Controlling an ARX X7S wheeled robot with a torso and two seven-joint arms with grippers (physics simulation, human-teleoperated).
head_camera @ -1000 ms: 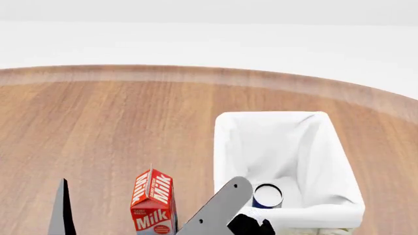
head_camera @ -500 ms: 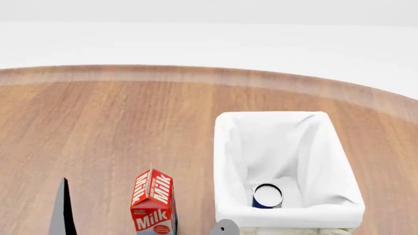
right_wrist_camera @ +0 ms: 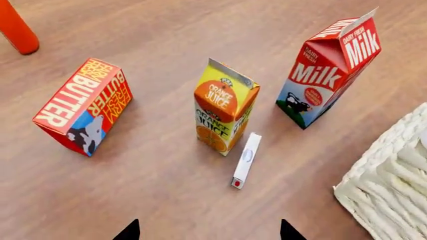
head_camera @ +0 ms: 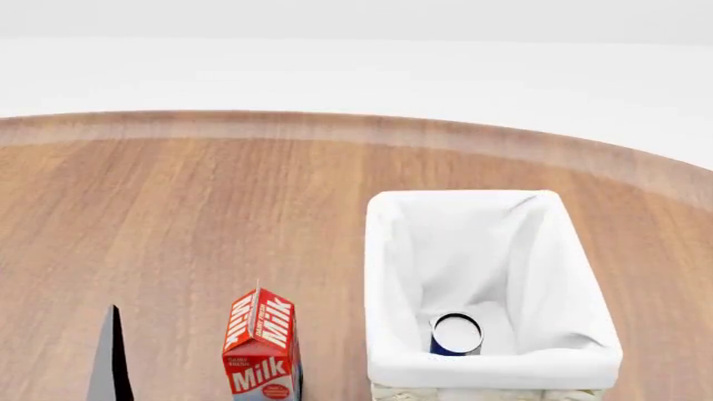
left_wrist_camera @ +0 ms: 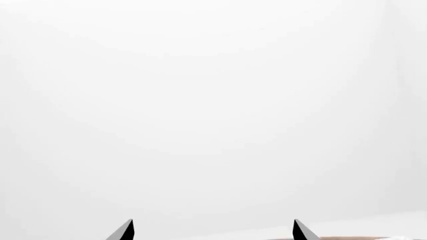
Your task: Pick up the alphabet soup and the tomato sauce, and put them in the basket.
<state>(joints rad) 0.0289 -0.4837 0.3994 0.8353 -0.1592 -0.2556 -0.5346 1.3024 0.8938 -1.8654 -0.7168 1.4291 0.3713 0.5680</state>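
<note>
The small blue-labelled alphabet soup can [head_camera: 456,334] stands upright, silvery top up, at the near end of the cream wicker basket [head_camera: 385,251] on the wooden bench [head_camera: 200,217]. Both pincers' fingers stand spread, empty.

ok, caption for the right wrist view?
Butter box on its side, orange juice carton and milk carton upright on wooden table, wicker basket beside.
</note>
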